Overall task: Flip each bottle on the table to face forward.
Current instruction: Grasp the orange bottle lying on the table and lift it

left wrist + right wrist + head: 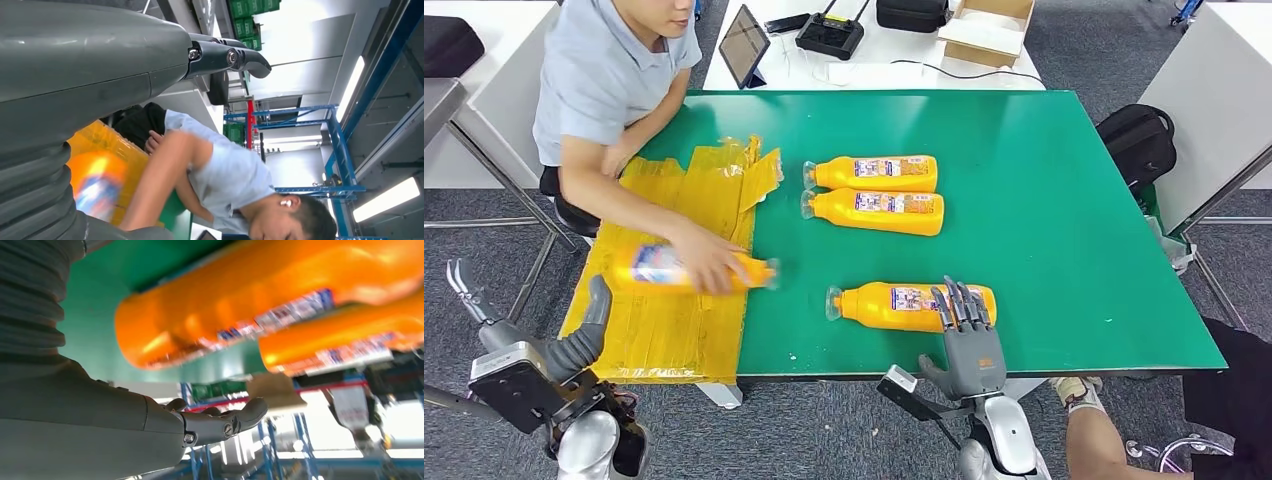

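Three orange bottles lie on their sides on the green table (1074,250), caps to the left. Two lie together mid-table, one (871,173) behind the other (874,212). The third bottle (894,305) lies near the front edge and looms close in the right wrist view (260,295). My right hand (970,340) reaches over the front edge, its straight fingers hovering above that bottle's base end without gripping it; the right wrist view shows it (125,425) open. A fourth bottle (674,270) lies on yellow sheeting under a person's hand. My left hand (564,345) hangs open beside the table's left front corner.
A person (614,80) sits at the table's left, forearm stretched over the yellow plastic sheeting (679,250). A white table behind carries a tablet (744,45), a controller (829,35) and a cardboard box (989,25). A black backpack (1139,140) stands at the right.
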Action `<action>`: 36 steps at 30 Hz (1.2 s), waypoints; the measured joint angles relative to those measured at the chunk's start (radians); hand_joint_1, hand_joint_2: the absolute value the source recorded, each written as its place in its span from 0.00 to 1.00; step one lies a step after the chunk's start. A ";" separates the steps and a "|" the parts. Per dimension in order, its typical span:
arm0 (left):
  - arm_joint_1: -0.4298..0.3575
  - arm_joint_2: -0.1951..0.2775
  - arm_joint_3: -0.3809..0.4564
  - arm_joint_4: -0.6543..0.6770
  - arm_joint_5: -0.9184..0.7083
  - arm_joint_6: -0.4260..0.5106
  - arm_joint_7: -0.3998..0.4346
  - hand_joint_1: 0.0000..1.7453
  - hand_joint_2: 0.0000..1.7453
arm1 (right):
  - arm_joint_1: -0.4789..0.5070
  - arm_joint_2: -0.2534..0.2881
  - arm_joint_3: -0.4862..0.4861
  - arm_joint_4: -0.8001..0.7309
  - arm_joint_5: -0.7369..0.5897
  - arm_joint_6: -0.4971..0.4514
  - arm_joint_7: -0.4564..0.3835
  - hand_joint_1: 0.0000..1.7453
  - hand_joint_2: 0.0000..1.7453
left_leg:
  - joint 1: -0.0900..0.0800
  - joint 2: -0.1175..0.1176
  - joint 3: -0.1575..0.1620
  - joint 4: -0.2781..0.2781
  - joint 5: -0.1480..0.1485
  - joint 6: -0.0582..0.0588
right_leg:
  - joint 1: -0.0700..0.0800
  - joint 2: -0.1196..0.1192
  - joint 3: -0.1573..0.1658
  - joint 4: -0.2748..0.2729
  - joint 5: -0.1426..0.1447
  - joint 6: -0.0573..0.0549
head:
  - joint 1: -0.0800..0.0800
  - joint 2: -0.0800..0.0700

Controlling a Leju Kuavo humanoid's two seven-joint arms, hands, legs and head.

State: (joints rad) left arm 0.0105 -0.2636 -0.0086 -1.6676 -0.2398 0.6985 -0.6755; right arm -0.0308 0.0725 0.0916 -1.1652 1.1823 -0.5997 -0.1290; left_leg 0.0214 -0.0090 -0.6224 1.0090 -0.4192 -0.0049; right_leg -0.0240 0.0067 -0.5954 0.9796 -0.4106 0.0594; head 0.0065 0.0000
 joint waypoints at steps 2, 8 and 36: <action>0.002 0.000 -0.006 -0.001 -0.006 0.000 0.005 0.00 1.00 | -0.010 -0.006 0.000 0.024 0.006 0.008 0.013 0.00 1.00 | 0.000 0.000 0.000 0.000 0.000 0.000 | 0.000 0.000 0.000 0.000 0.000 0.000 | 0.000 0.000; 0.004 0.000 -0.015 -0.002 -0.008 0.000 0.009 0.00 1.00 | -0.023 -0.016 0.000 0.062 0.010 0.013 0.021 0.00 1.00 | 0.000 0.000 0.000 0.000 0.000 0.000 | 0.000 0.000 0.000 0.000 0.000 0.000 | 0.000 0.000; -0.029 -0.004 -0.052 0.056 -0.001 -0.010 0.085 0.00 1.00 | -0.255 -0.040 -0.005 0.395 -0.004 -0.033 0.014 0.00 1.00 | 0.000 0.001 0.002 0.000 0.000 0.000 | 0.000 0.000 0.002 0.000 0.001 0.000 | 0.000 0.000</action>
State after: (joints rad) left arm -0.0182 -0.2680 -0.0608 -1.6114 -0.2409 0.6882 -0.5910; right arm -0.2858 0.0320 0.0870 -0.7701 1.1778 -0.6326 -0.1147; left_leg 0.0214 -0.0083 -0.6199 1.0092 -0.4187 -0.0047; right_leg -0.0240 0.0070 -0.5937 0.9795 -0.4100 0.0596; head 0.0064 0.0000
